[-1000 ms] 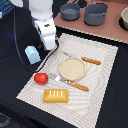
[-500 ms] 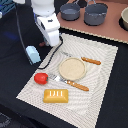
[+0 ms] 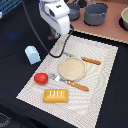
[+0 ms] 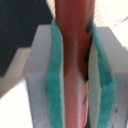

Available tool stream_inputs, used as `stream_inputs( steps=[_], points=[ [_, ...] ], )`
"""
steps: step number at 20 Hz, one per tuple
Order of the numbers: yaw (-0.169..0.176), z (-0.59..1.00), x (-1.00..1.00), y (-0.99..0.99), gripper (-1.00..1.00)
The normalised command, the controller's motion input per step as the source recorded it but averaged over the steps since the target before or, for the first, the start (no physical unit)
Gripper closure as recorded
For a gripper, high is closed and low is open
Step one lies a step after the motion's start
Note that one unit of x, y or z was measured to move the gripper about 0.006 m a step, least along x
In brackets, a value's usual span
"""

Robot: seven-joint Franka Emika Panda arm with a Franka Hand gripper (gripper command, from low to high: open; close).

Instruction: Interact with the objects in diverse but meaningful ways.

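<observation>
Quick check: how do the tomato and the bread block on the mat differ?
The tomato is red and round; the bread block is yellow-orange, rectangular and ridged. The tomato is smaller and nearer the blue carton; the bread block lies nearer the mat's front edge. Both rest free on the mat.

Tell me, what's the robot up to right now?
Tool shut on sausage stick, raised near cloth's far corner. Tomato, bread block, carton untouched. Nothing in the way.

Glossy plastic tomato [image 3: 41,78], matt ribbed cloth mat [image 3: 100,75], smooth sausage [image 4: 73,60]
</observation>
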Motion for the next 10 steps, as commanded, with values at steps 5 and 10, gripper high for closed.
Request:
stream_inputs(
  steps=[5, 10],
  points=[
    [-0.049, 0.17, 0.99, 0.01, 1.00],
    [-0.039, 0.01, 0.87, 0.11, 1.00]
  ],
)
